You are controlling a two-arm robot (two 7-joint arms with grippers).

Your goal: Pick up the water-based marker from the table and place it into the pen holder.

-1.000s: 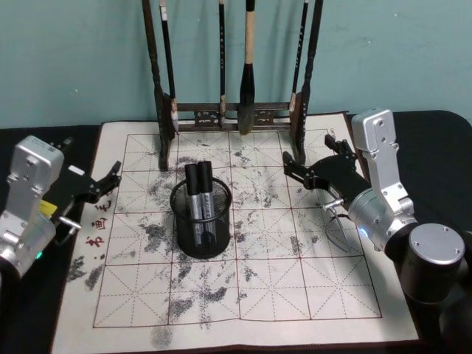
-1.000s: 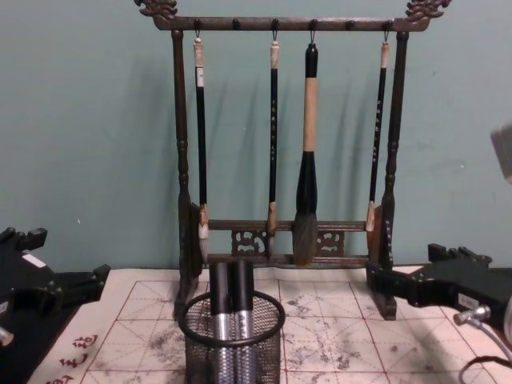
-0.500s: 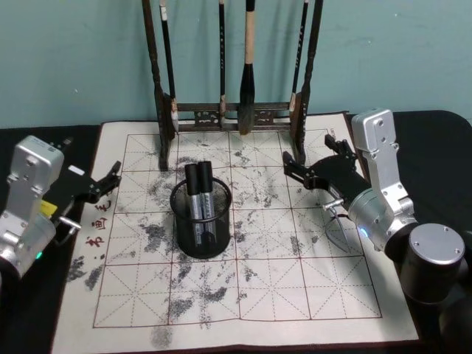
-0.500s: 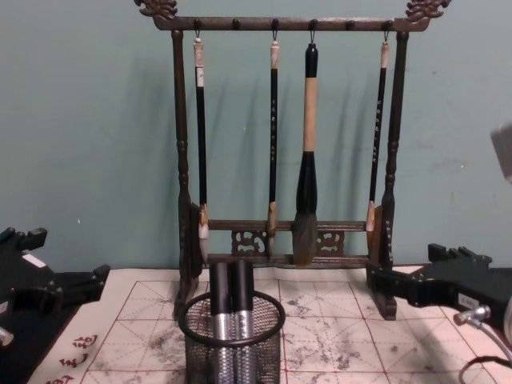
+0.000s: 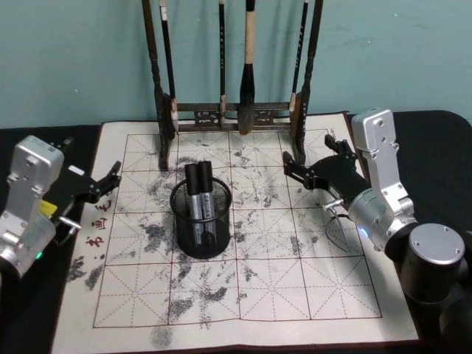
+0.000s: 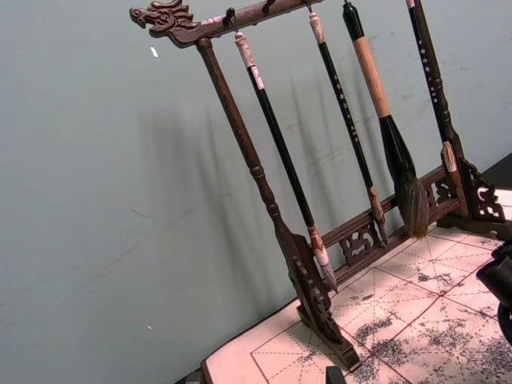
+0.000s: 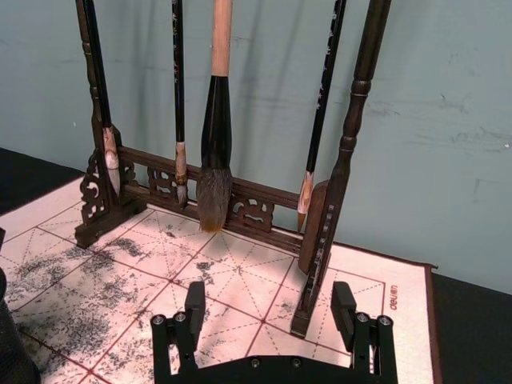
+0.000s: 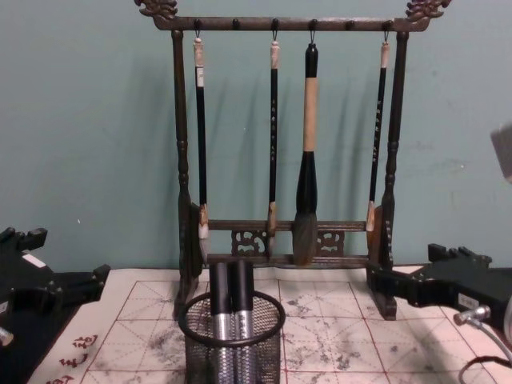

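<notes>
Two black-capped, silver-barrelled water-based markers [image 5: 199, 198] stood upright side by side inside the small black wire-mesh pen holder [image 5: 201, 221], which sat on the cream, red-gridded, ink-stained mat of the dark table [image 5: 243, 295]. The left gripper [image 5: 103, 181] hovered at the mat's left edge and the right gripper [image 5: 306, 171] near the tall dark wooden brush rack [image 5: 228, 110]; both had their fingers apart, holding nothing.

Left gripper [image 5: 110, 177] and right gripper [image 5: 304, 168] both hover apart, fingers spread, holding nothing
</notes>
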